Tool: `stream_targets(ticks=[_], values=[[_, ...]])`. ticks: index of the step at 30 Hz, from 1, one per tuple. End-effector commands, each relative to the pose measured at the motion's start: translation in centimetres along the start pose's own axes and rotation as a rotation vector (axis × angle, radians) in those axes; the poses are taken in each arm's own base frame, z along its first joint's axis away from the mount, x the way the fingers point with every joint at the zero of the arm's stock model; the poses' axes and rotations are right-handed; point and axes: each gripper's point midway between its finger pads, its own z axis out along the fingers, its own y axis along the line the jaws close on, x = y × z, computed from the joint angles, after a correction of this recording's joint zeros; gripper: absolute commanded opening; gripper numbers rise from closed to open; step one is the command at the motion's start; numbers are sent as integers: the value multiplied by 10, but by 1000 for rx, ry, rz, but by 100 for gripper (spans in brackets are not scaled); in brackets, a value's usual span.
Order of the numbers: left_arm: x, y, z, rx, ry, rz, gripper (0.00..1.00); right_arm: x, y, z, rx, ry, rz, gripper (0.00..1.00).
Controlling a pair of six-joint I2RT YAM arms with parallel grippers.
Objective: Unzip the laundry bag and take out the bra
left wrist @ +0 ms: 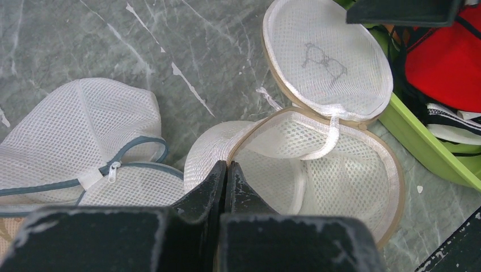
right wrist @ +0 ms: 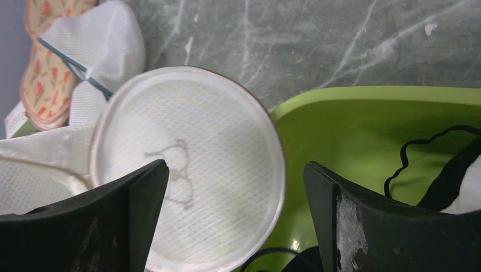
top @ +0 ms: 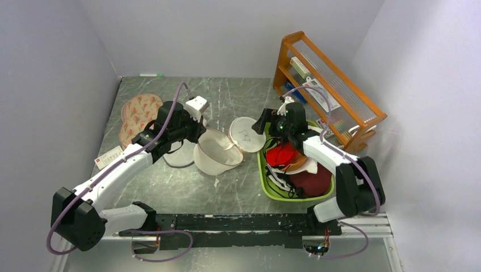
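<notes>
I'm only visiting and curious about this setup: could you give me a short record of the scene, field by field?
laundry bag: unzipped, spread open in two halves
bra: red, in the green tray, outside the bag
left gripper: shut on the bag's rim
right gripper: open, over the tray's edge and the bag's lid
nearby: white mesh bag, patterned pink bag, wooden rack

Plain pale walls (top: 227,34) — grey marbled tabletop (top: 238,96); orange wooden rack (top: 332,85) at back right.

Bare tabletop (top: 227,192) lies open along the near edge — laundry bag (top: 218,150), green tray (top: 262,167), rack (top: 326,85) crowd beyond.
</notes>
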Motion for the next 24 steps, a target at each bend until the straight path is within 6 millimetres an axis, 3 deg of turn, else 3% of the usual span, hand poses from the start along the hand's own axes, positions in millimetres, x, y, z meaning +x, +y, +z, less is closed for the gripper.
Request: stream_targets(ticks=[1, 7, 11, 14, 24], values=[[-14, 5, -5, -36, -36, 13, 7, 6, -4, 17, -51, 58, 2, 90], [-15, 2, -4, -20, -41, 15, 7, 25, -8, 30, -85, 142, -15, 86], [-13, 0, -1, -2, -31, 15, 7, 31, 4, 27, -158, 156, 21, 62], [-11, -1, 1, 7, -11, 15, 7, 26, 8, 20, -164, 130, 30, 49], [-13, -5, 1, 27, -22, 14, 7, -12, 27, -10, -160, 43, -36, 0]])
